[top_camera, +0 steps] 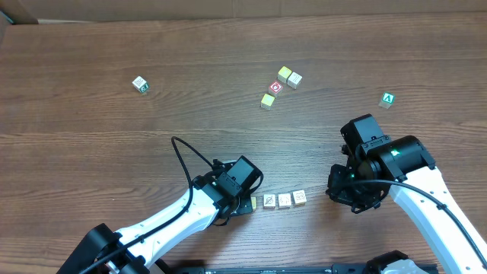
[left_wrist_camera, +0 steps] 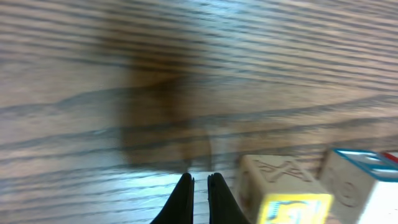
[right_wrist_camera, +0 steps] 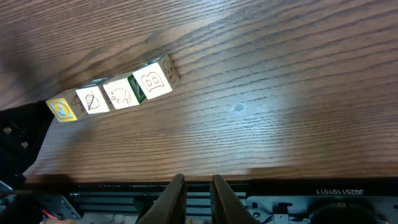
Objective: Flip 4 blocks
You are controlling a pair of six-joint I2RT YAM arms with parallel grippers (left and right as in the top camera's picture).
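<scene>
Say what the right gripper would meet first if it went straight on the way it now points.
Probably bare table: the right gripper points beside the row of blocks, not at it; depth is unclear.

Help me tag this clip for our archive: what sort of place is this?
Probably a robotics lab bench: a left arm and right arm over a wood-grain table, toy blocks in a row.

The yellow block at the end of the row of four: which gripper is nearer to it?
Left. The left gripper is right beside the yellow block. The right gripper is past the other end of the row, well apart.
</scene>
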